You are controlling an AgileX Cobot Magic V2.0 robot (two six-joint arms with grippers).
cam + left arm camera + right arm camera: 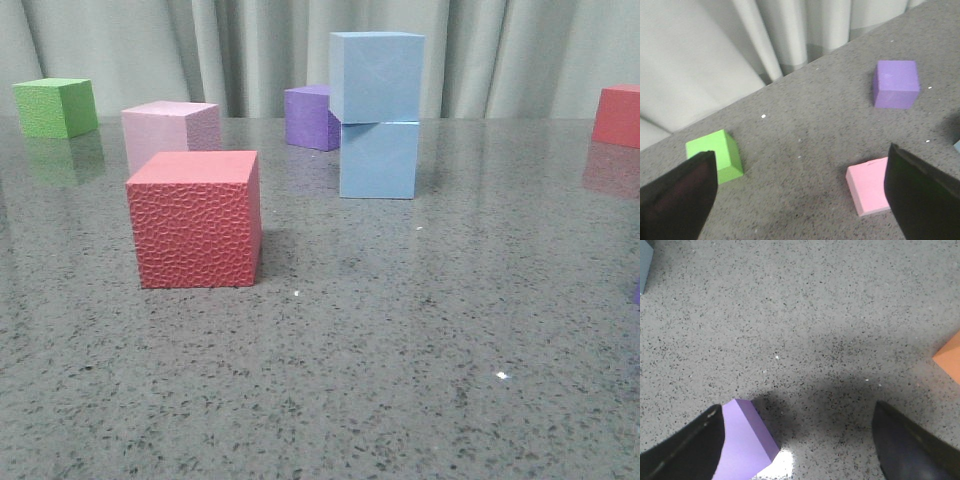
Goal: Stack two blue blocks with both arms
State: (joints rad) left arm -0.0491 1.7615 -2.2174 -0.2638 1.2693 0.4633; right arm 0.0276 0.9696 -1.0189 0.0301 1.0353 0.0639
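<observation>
grey speckled table (420, 380): lower blue block (378, 160), red pebbled cube (195, 220), pink cube (168, 130), green cube (55, 107), purple cube (310, 117).

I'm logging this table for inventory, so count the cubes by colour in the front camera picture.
Blue cubes: 2
Red cubes: 2
Green cube: 1
Pink cube: 1
Purple cube: 1
Total: 7, not counting a purplish sliver cut off at the right edge.
</observation>
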